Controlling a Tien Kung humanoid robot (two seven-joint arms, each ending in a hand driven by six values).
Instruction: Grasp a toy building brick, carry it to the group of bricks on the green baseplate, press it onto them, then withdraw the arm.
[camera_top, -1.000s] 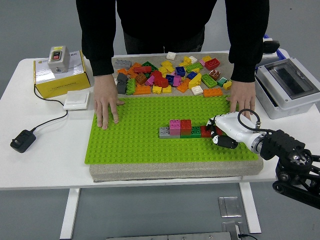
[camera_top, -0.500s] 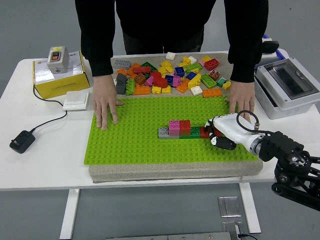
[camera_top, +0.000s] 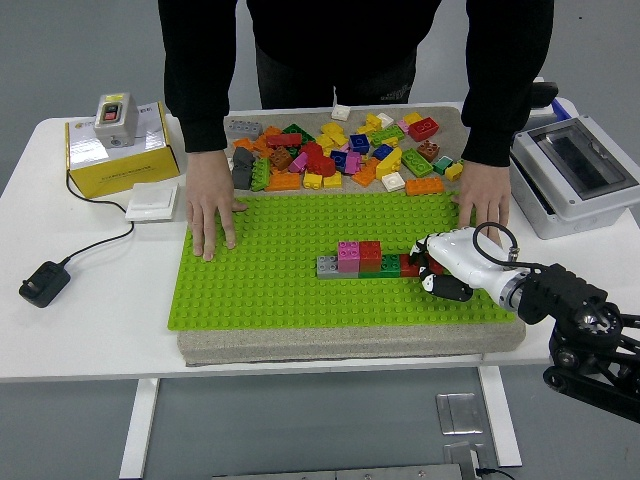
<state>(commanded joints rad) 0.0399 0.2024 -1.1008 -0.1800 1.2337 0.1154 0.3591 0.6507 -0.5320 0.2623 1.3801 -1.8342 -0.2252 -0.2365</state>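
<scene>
Robot hand: the right robot hand (camera_top: 437, 268), white-shelled on a black arm, is laid low over the right end of the brick row; its fingers are curled down around a red brick (camera_top: 411, 264), which is judged to be pinched and pressed against the row; the grip is partly hidden by the shell.
Brick row: a grey, pink, red and green group (camera_top: 358, 258) is seated near the middle of the green baseplate (camera_top: 260, 280); the red brick is set touching its right end, so the press is judged under way or nearly done.
Baseplate: a flat, studded plastic sheet is rested on a grey, rough-textured slab (camera_top: 340, 342) on the white surface (camera_top: 90, 320); it is held down by a person's left-side hand (camera_top: 212, 212) and other hand (camera_top: 485, 203), palms flat at its far corners, probably to stop it sliding under the push.
Loose bricks: a mixed heap (camera_top: 340, 150) of glossy, blocky pieces is kept beyond the plate.
Left arm: not seen.
</scene>
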